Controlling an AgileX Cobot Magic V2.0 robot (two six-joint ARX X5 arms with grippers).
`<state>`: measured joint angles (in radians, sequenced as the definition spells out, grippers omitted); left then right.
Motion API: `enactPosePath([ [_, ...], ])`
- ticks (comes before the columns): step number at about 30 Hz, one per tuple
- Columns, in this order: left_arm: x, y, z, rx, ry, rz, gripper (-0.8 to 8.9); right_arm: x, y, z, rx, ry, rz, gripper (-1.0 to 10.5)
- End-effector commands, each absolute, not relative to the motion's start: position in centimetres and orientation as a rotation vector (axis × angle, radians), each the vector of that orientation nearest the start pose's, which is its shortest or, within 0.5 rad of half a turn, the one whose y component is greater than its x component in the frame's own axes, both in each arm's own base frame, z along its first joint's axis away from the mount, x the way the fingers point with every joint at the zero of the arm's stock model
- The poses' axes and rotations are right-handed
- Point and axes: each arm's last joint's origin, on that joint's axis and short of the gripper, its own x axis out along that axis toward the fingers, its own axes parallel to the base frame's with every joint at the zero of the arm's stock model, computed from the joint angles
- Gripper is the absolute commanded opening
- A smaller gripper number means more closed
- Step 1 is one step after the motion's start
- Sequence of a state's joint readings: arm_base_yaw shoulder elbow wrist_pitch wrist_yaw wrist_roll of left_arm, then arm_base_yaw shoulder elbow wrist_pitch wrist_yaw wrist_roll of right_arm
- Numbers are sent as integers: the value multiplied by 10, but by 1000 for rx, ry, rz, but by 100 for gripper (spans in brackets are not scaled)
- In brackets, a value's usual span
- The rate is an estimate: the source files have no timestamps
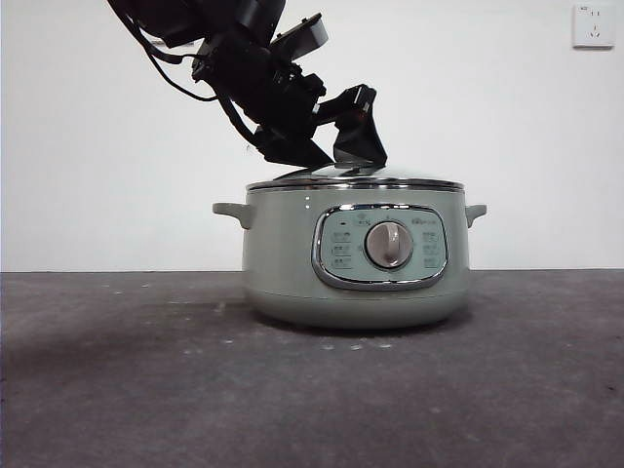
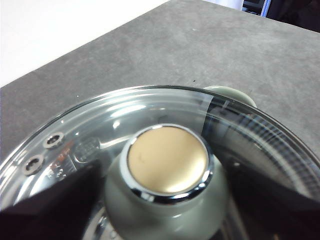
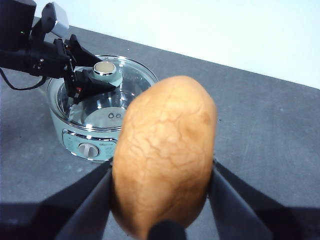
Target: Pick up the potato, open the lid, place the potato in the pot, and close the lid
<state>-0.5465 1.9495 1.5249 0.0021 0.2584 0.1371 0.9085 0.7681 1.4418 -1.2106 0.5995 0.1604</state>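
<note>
While the right gripper point(image 3: 162, 200) hangs well above the table, its two black jaws are clamped on the potato point(image 3: 165, 155), one pressing each flank of the orange-brown lump, which fills the middle of the right wrist view. From up there the pot point(image 3: 95, 135) shows below and beyond the potato, well apart from it, with its dial panel facing out.

Over the pot, the left gripper point(image 1: 336, 161) reaches down at a slant from the upper left of the front view. Its jaws stand spread to either side of the lid's pale green knob point(image 2: 167, 175); the left wrist view shows a dark jaw on each flank of the knob, very close, but whether they actually press it I cannot tell. The knob has a tan top ringed in chrome.

Glass with a shiny metal rim, the lid point(image 1: 356, 181) sits level on the pot, closed, so it bars the way into the pot. Two small vent holes point(image 2: 44, 150) show in the glass near its edge. One side handle point(image 2: 231, 93) of the pot peeps out past the lid's rim.

Under everything lies a dark grey table point(image 1: 117, 390), backed by a white wall with a socket point(image 1: 594, 24) at the upper right.
</note>
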Motion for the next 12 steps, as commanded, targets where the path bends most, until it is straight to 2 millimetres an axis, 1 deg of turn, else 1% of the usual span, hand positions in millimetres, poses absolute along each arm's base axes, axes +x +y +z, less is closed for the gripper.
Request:
enactPosePath([
  [1, 384, -245, 259, 186, 386, -827, 229, 51, 39, 441, -203, 408, 264, -12],
  [9, 385, -245, 265, 170, 383, -825, -12, 51, 39, 440, -208, 414, 263, -12],
  [12, 386, -246, 270, 166, 373, -835, -8, 51, 39, 440, -207, 414, 263, -12],
])
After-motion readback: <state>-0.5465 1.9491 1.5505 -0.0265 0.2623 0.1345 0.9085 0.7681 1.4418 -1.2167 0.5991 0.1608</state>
